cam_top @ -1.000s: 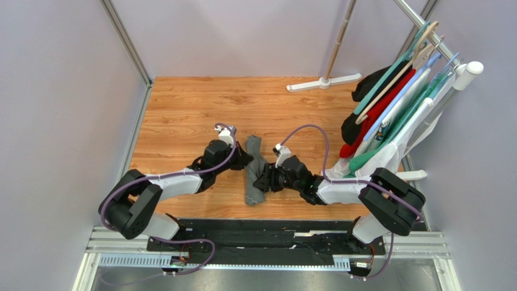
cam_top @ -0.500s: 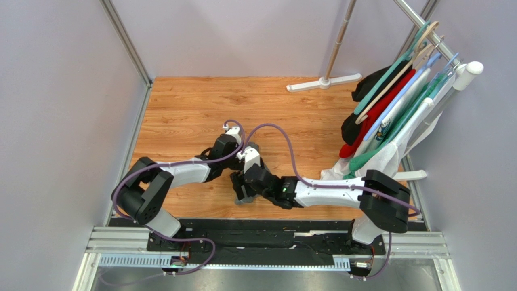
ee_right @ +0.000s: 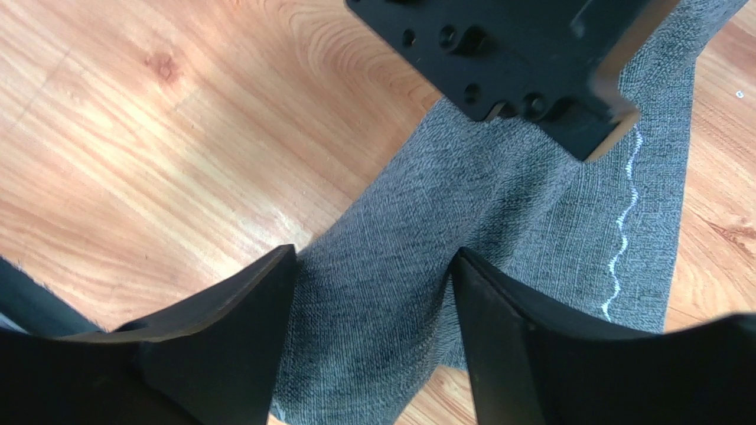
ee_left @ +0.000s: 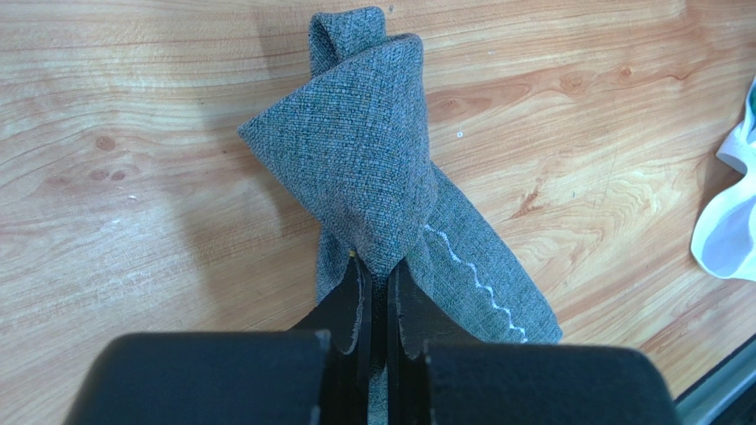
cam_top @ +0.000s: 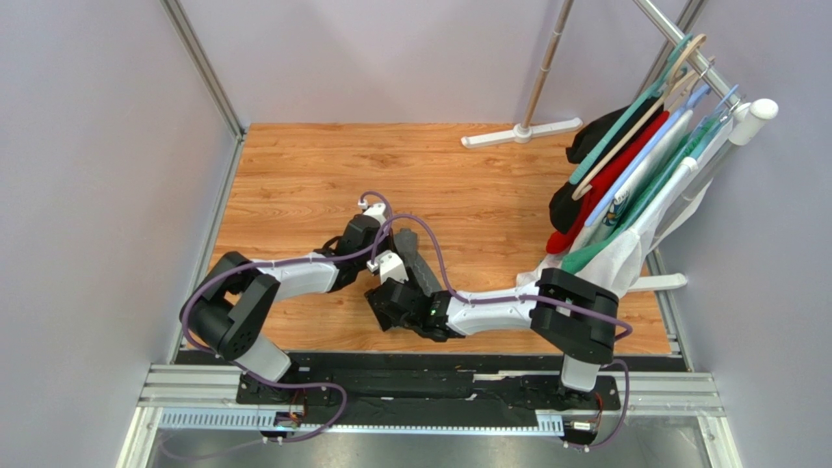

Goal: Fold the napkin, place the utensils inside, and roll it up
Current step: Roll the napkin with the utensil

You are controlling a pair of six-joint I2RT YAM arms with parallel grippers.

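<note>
The napkin is a dark grey cloth with a pale wavy stitch line, twisted into a narrow bundle on the wooden table. My left gripper is shut on a raised fold of it. In the right wrist view the napkin runs between the fingers of my right gripper, which stands open astride its near end. From above, both grippers meet over the napkin: left gripper, right gripper. The utensils are out of view.
A white garment hangs well right of the napkin. A rack of hanging garments stands at the right, and a stand's white foot rests at the table's back. The black rail runs along the near edge.
My right arm has swung left across the napkin to its near end, and its jaws have spread wider. The left gripper shifted slightly down, still shut on the cloth.
</note>
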